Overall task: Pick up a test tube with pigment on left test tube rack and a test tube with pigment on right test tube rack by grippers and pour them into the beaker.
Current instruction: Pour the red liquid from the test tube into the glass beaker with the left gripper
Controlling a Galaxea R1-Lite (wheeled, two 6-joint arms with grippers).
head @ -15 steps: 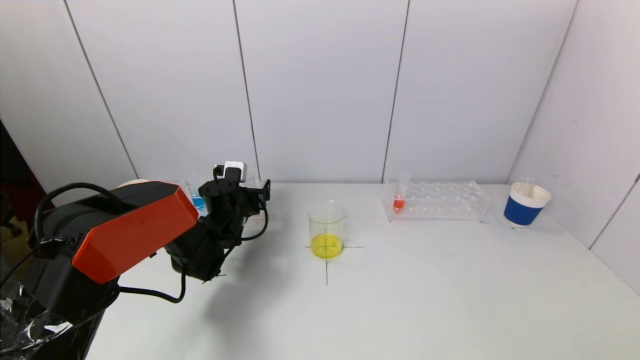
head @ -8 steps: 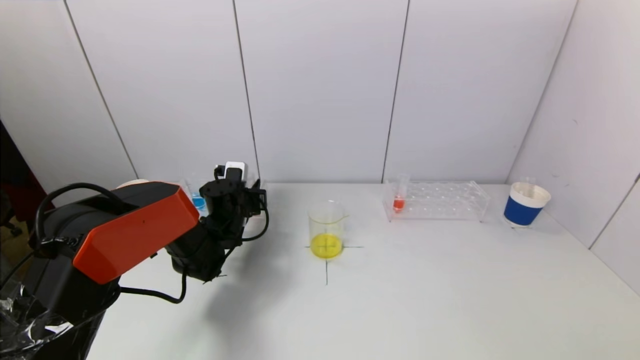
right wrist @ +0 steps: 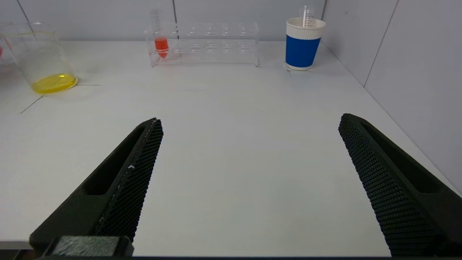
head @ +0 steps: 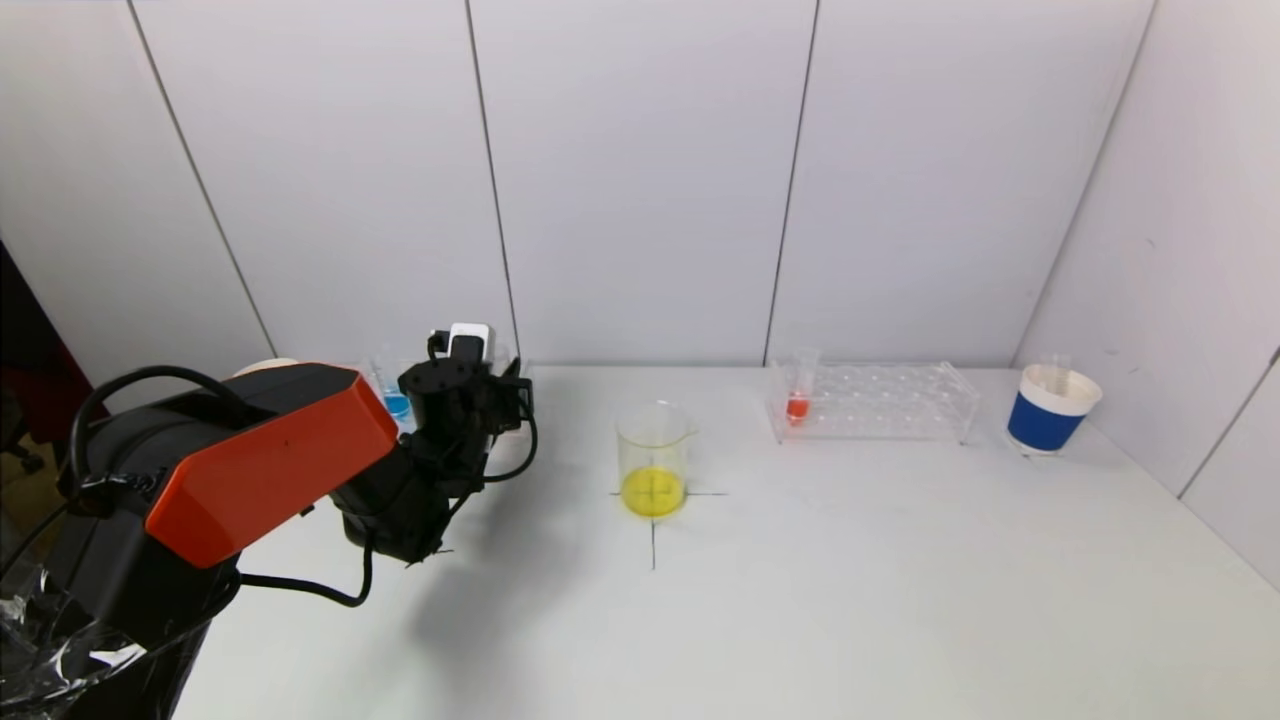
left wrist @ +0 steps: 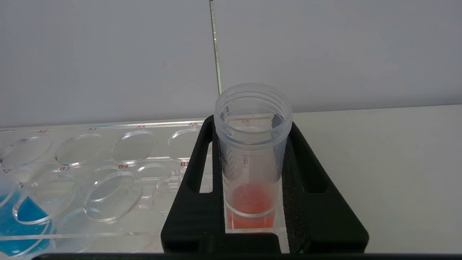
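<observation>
Since a second ago the left gripper has closed on a tube at the far left corner of the table, and little else has shifted. From the head view the left arm hides most of the left test tube rack, so only a blue-filled tube shows beside it. In the left wrist view the black fingers are pressed against both sides of an upright open tube with orange-red pigment, standing at the rack's end; its bottom is hidden by the gripper. The beaker with yellow liquid stands on a drawn cross near the table's middle, well apart from both racks. The right test tube rack holds one tube with red pigment at its left end. A blue paper cup sits beyond it. The right gripper is out of the head view; its own camera shows its fingers spread wide above bare table.
</observation>
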